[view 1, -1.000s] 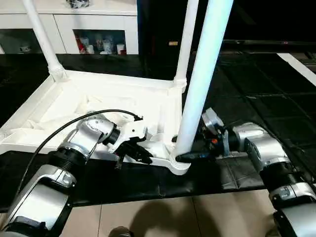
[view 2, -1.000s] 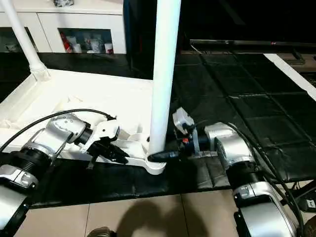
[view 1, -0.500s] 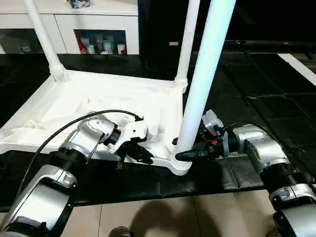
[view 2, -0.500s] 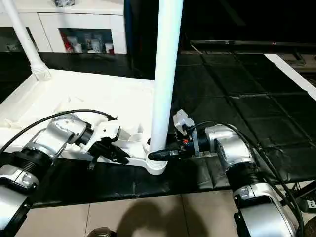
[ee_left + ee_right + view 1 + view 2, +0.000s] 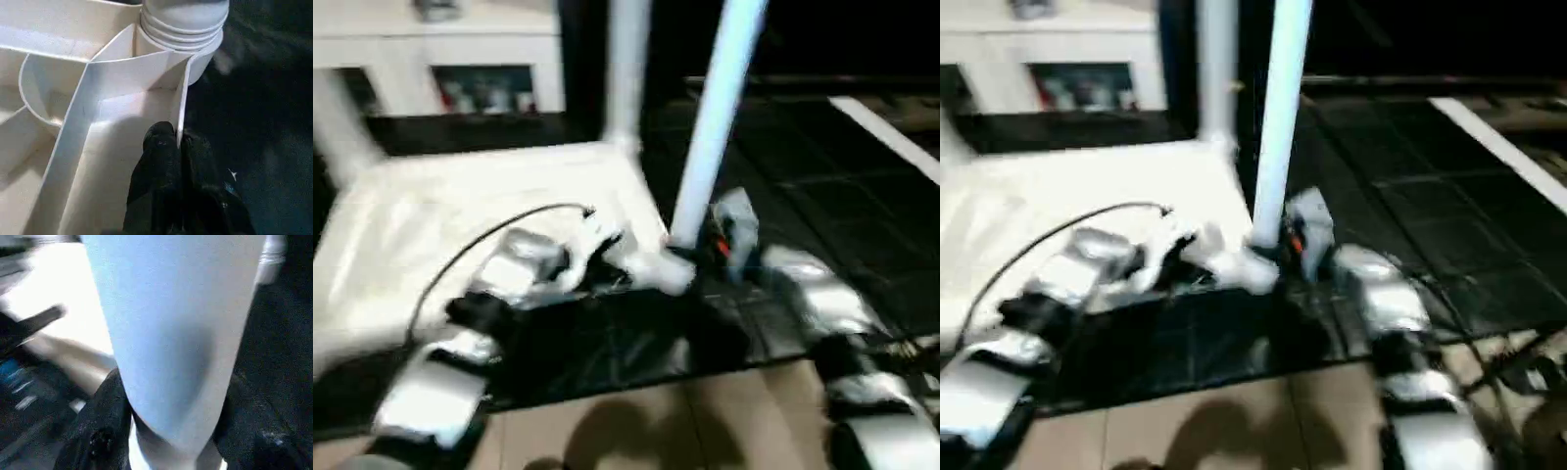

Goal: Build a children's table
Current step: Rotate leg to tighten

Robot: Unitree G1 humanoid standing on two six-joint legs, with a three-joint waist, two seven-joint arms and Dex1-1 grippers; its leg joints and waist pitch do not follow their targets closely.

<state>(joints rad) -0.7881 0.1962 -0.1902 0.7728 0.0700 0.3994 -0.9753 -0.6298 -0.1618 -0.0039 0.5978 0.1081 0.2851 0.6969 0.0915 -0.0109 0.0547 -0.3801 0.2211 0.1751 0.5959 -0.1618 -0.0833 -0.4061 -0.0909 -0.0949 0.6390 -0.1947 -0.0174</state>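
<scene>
- Children's table (image 5: 460,196) lies upside down on dark matting over a raised work table, top face down, ribbed underside facing up. It takes up the left and middle of the scene; a white cabinet (image 5: 460,59) stands behind it at the far side.
- Orientation: the flat top lies level, legs pointing straight up. I cannot read the top's long axis with confidence from here.
- Handling, as a judgement: looks like moulded plastic, so light for its bulk, stiff along the rim and ribs, smooth and likely slippery on broad faces. The thin ribs give the surest pinch; the round legs want a wrap near the base, where leverage on the socket is least.
- Near right leg (image 5: 715,117): long, round, tapered, upright, its long axis vertical. The ringed foot (image 5: 183,27) sits in the near right corner socket. Whether it is fully seated I cannot tell.
- Far right leg (image 5: 626,69) stands upright at the far corner; another leg (image 5: 337,137) shows at the far left.
- Right gripper (image 5: 166,440): the two black fingers (image 5: 100,431) straddle the near right leg low down, one each side, pressed to it. It reads as grasping the leg near the base.
- Left gripper (image 5: 177,147): fingers pinched together on a thin upright rim wall (image 5: 182,105) of the underside, just near of the leg socket, steadying the corner.
</scene>
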